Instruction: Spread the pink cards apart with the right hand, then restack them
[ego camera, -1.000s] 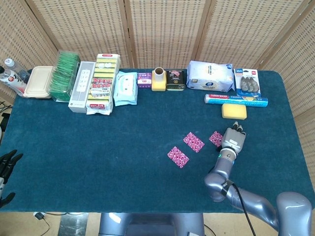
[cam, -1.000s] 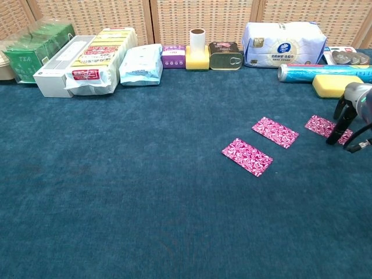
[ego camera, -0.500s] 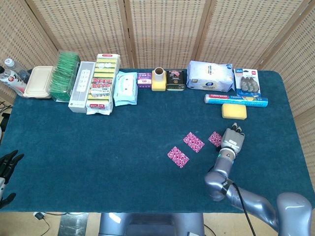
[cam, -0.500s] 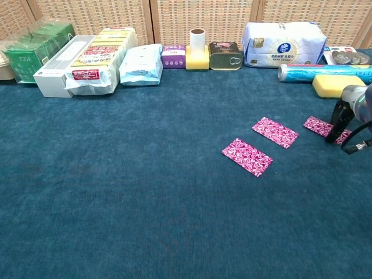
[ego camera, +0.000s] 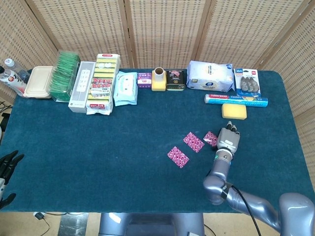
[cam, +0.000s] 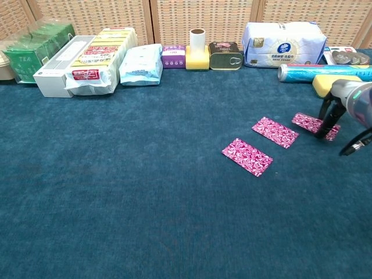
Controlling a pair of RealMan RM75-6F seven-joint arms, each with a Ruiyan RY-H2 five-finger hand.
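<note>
Where the blue surface [ego camera: 98,147] fills the frame: three pink cards lie right of centre.
Cards: near card [ego camera: 177,157], middle card [ego camera: 194,141], far card [ego camera: 210,138] (partly under the fingers).
Right hand [ego camera: 228,141]: palm down, fingertips [cam: 323,131] pressing the far card.
Left hand [ego camera: 7,164]: lower left edge, fingers apart, holding nothing.

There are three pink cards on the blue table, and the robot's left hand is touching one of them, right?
Not quite. The right hand presses its fingers on the rightmost pink card, as the chest view shows. The left hand hangs at the table's edge, far from the cards. The other two pink cards lie untouched on the blue table.
</note>
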